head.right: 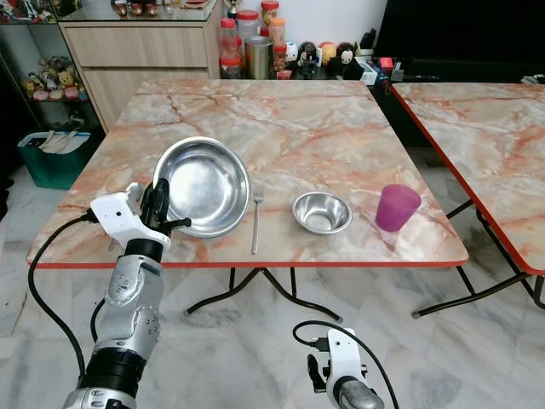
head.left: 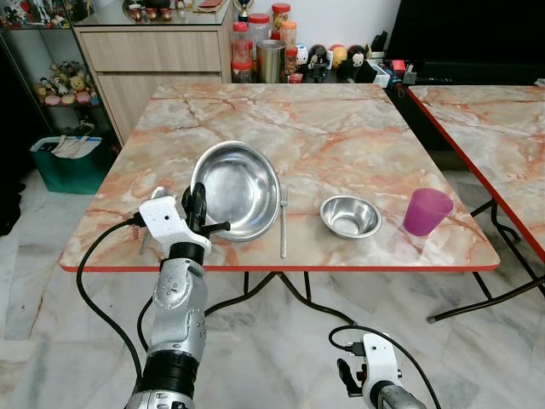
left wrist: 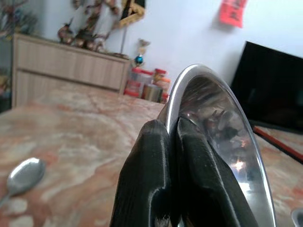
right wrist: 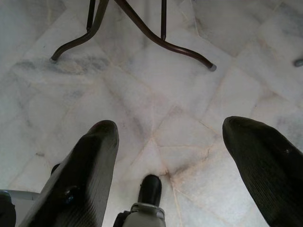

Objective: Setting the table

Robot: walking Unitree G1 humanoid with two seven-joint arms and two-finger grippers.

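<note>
Plate (head.left: 234, 189) rim pinched in left end effector (head.left: 197, 207), tilted | right end effector (right wrist: 165, 142) spread, idle

The left hand (left wrist: 173, 142) pinches the rim of the steel plate (left wrist: 222, 137), a spoon (left wrist: 23, 176) lying nearby.

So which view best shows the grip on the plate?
The left wrist view: both fingers pinch the plate rim close up. The eye views show the whole plate tilted, with the left gripper at its edge.
</note>
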